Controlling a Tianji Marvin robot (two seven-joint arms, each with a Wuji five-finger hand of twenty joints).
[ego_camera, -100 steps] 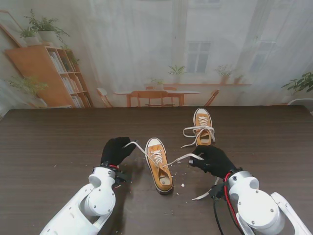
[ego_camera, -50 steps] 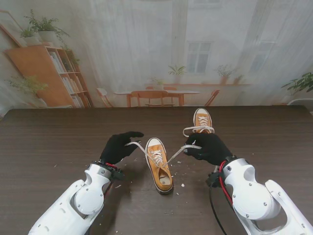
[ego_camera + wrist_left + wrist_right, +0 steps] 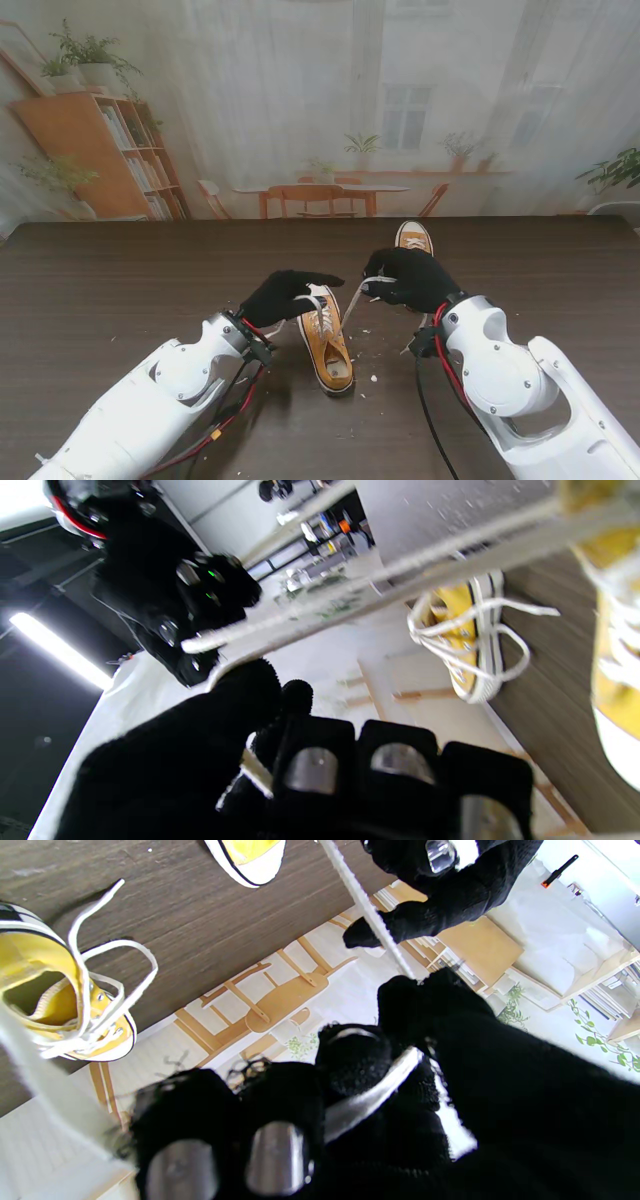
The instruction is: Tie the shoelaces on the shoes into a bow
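A yellow sneaker [image 3: 327,350] with white laces lies in the middle of the table, toe pointing away from me. My left hand [image 3: 286,295], in a black glove, hovers over its toe, shut on the left lace end [image 3: 256,771]. My right hand [image 3: 411,278] is shut on the right lace [image 3: 352,303], which runs taut up from the eyelets. The two hands are close together, fingertips nearly meeting. The second yellow sneaker [image 3: 413,235] stands farther back, mostly hidden behind my right hand; its laces [image 3: 107,990] lie in loose loops.
Small white crumbs [image 3: 374,378] are scattered on the dark wooden table [image 3: 120,300] near the sneaker's heel. A printed room backdrop [image 3: 320,110] rises behind the table's far edge.
Both hands have moved inward and away from me, from either side of the sneaker to over its toe and just right of it. The laces have been drawn up and together.
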